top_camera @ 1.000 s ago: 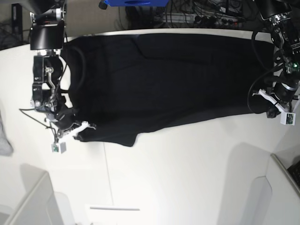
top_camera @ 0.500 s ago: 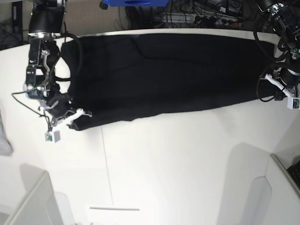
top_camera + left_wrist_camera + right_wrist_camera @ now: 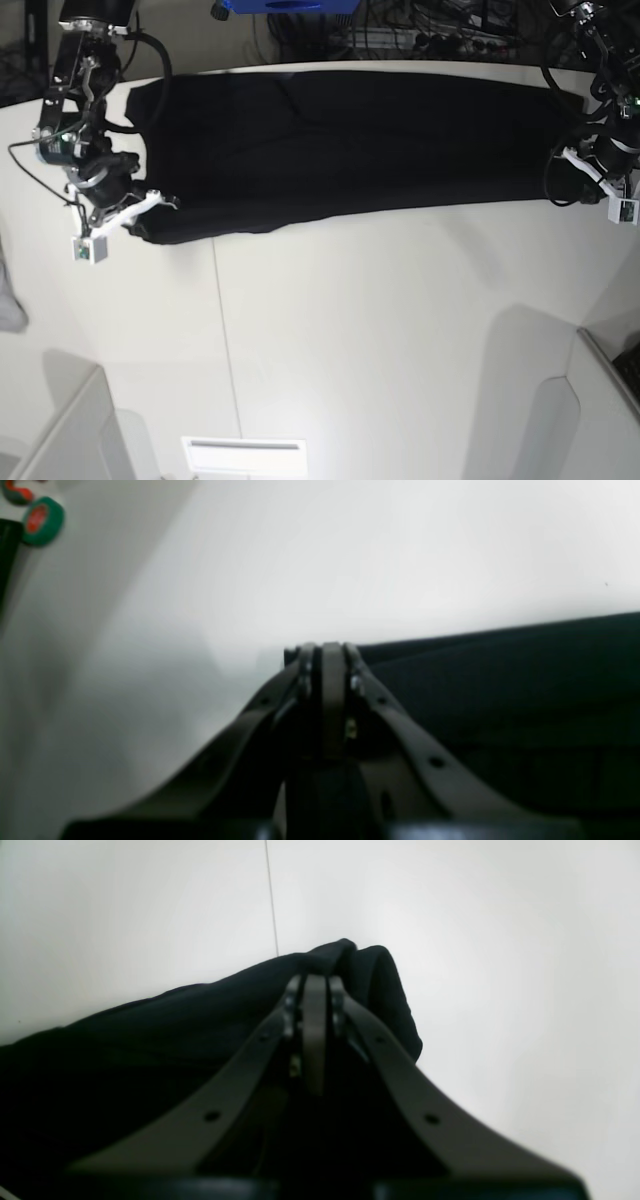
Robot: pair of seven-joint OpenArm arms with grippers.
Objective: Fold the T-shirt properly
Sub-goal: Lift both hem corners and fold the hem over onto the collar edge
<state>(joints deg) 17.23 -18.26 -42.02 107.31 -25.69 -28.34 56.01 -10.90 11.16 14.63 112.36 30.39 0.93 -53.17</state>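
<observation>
The black T-shirt [image 3: 350, 150] lies stretched in a long band along the far edge of the white table [image 3: 400, 340], from near the far left corner to near the far right corner in the base view. Its far hem runs almost on the table's far edge, and its near edge is a slightly slanted line, lower at the left end. No print shows; only plain black cloth is visible.

The right gripper [image 3: 150, 203] holds the left end of the band, close to the table's left edge. In the right wrist view its fingers [image 3: 316, 1005] are pressed together and pinch a bunched fold of the T-shirt [image 3: 150, 1040], which bulges past the tips. The left gripper [image 3: 578, 172] holds the opposite end, close to the right edge of the table. In the left wrist view its fingers [image 3: 330, 665] are also pressed together, with the flat cloth edge [image 3: 500, 680] pinched between them.

The whole near half of the table is open white surface, crossed by one thin seam line [image 3: 225, 330]. At the near edge a bright white rectangular panel [image 3: 245, 457] is seen. A small grey cloth [image 3: 10, 300] lies at the left edge. Beyond the far edge, cables and a blue object [image 3: 280, 6] are visible.
</observation>
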